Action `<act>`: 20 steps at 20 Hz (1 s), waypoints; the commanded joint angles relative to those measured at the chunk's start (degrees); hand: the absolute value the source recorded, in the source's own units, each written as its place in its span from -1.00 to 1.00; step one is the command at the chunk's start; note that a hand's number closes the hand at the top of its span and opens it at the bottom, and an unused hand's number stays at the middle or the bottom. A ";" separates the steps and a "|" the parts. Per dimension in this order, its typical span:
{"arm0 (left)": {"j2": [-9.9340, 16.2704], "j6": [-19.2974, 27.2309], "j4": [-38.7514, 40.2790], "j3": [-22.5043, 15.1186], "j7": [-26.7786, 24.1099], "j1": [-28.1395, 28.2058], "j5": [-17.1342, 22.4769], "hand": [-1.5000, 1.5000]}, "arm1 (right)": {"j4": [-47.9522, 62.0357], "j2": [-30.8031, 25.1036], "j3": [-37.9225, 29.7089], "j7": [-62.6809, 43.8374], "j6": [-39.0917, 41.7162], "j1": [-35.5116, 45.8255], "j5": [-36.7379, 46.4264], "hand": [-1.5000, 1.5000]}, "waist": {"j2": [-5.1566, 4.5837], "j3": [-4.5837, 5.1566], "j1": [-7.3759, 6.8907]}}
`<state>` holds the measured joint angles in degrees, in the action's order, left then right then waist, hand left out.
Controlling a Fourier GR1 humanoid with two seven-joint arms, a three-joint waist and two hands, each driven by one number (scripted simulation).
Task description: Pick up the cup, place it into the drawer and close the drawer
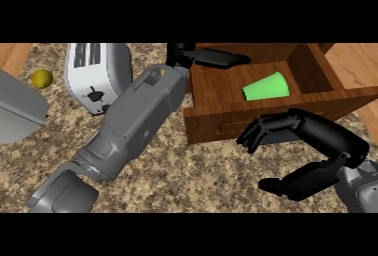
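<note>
- Green cup (266,87) lies on its side inside the open wooden drawer (221,117), mouth turned toward the drawer's right wall, so the placing looks done and closing is the step left.
- Right hand (310,131) hovers just before the drawer's front panel, fingers curled downward with nothing between them; it grasps nothing.
- Left hand (214,57) reaches past the drawer's back left corner, fingers stretched out and relaxed over the rim, holding nothing either.
- To close the drawer well, I judge the right hand should set its fingers flat against the middle of the front panel and push straight toward the desk's far edge, in line with the drawer, so it slides without twisting.
- The left hand and its grey forearm (136,122) lie along the drawer's left side; they probably need to be out of the way before the push, or they may get caught.
- The cup sits well inside, apart from both hands: behind the right hand with the front panel between them, and to the right of the left hand's fingers.
- A white toaster (94,72) and a yellow lemon (42,78) rest near the desk's far left corner, apart from the work.
</note>
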<state>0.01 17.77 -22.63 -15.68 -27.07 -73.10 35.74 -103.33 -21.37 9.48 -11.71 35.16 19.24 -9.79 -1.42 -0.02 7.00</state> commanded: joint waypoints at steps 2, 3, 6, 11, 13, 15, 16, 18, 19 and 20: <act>0.00 -0.34 1.76 1.83 -2.03 0.29 1.42 -1.00 | -1.59 -4.44 2.47 5.36 -1.01 -4.55 15.95 -1.00 | 0.49 -0.09 -3.14; 0.00 -0.77 0.10 0.46 -2.90 1.57 2.38 -1.00 | 2.36 -1.18 5.35 3.94 -4.33 -1.61 20.15 -1.00 | 0.41 -0.05 -4.22; 0.88 -3.47 0.54 2.74 -5.43 2.86 2.47 -1.00 | 8.17 0.42 7.70 8.39 -9.12 -4.48 27.17 -1.00 | 0.52 -0.04 -6.06; 0.44 -3.91 -2.08 3.09 -5.07 5.72 2.59 -1.00 | 25.34 1.48 11.27 17.08 -13.13 -1.89 35.38 -1.00 | 0.83 -0.07 -8.18; 1.73 -6.13 -3.79 2.67 -4.41 7.18 2.60 -1.00 | 32.46 3.48 13.31 17.23 -14.67 1.75 38.55 -1.00 | 0.84 -0.08 -9.95; 2.44 -7.28 -4.99 2.29 -7.34 12.45 2.12 -1.00 | 39.39 4.34 12.43 19.50 -16.12 3.68 39.28 1.00 | 0.89 -0.08 -10.71; 4.48 -8.31 -5.65 3.28 -5.02 10.52 2.91 -1.00 | 44.51 3.69 10.49 21.91 -16.57 6.91 39.40 1.00 | 0.70 -0.11 -10.90; 2.97 -7.03 -8.38 2.65 -4.40 13.41 2.87 -1.00 | 51.59 5.78 10.14 23.97 -18.91 10.26 40.89 1.00 | 1.01 -0.11 -11.18; 3.16 -8.28 -9.62 1.52 -5.31 15.87 2.24 -1.00 | 54.08 6.30 8.40 24.32 -20.31 11.69 40.32 1.00 | 1.00 -0.14 -12.32; 5.38 -8.99 -9.65 2.50 -5.74 15.82 2.42 -1.00 | 57.40 6.10 8.06 27.95 -22.22 12.47 41.19 1.00 | 0.72 -0.15 -11.60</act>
<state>3.24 10.54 -29.58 -13.18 -32.34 -60.86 38.29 -58.30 -16.77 19.15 10.30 17.33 27.53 29.30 -0.37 0.07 -3.82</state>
